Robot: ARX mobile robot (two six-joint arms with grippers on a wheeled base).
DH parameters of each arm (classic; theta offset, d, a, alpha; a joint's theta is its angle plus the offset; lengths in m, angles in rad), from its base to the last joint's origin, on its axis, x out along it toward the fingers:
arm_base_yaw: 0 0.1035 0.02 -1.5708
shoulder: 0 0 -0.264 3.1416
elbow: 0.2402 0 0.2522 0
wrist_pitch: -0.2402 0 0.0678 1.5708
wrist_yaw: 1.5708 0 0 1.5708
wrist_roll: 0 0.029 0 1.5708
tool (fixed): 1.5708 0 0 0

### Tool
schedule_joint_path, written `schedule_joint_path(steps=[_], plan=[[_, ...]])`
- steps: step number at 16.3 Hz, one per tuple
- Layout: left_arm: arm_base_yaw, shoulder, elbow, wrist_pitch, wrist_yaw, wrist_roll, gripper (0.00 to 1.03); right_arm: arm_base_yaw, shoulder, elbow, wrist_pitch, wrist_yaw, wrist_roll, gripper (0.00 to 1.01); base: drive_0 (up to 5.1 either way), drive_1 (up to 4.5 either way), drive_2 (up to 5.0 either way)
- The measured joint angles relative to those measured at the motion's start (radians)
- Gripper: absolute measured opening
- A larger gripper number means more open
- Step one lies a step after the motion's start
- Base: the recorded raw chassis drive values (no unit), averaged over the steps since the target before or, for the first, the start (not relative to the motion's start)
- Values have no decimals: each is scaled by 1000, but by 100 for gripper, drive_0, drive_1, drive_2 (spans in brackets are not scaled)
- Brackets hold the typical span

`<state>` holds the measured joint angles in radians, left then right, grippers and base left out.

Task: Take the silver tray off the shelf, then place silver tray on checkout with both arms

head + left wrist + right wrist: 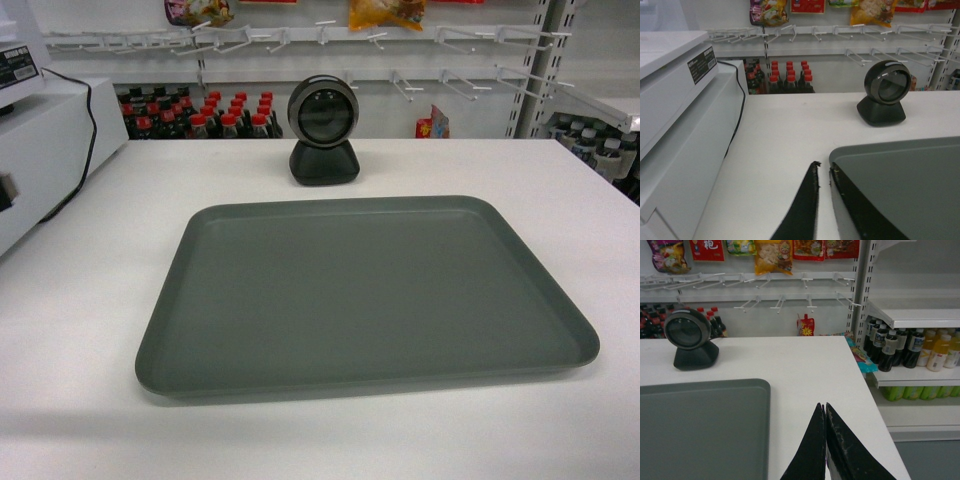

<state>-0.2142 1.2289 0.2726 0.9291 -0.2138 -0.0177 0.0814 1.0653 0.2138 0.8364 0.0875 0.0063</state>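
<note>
Only a small piece of the left arm appears in the head view. In the left wrist view, the silver tray (910, 180) runs off the right and bottom edges, and the left gripper (824, 172) shows only 2 black finger blades cut by the bottom edge. In the right wrist view, the tray's left and bottom parts are cropped, and the right gripper (825, 410) is cut off below. Snack packet labels are too small to read.

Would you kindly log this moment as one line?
tray: flat on checkout | left hand: left of tray, slightly open | right hand: shut, clear of tray
</note>
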Motion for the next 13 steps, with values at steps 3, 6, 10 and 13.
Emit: schedule_joint_path(steps=[3,6,10,13], plan=[[56,-132,-80,-26,48,3,2,-54,-104,-59,-34,-77,-4,2,0,0,0],[72,-172,-106,-45,63,3,2,-82,-141,-78,-52,-81,-4,2,0,0,0],[114,-315,-174,-126,111,3,2,-87,-278,-136,-137,-85,-4,2,0,0,0],[202,-376,-247,-142,205,4,2,-86,-341,-193,-134,-85,-4,2,0,0,0]])
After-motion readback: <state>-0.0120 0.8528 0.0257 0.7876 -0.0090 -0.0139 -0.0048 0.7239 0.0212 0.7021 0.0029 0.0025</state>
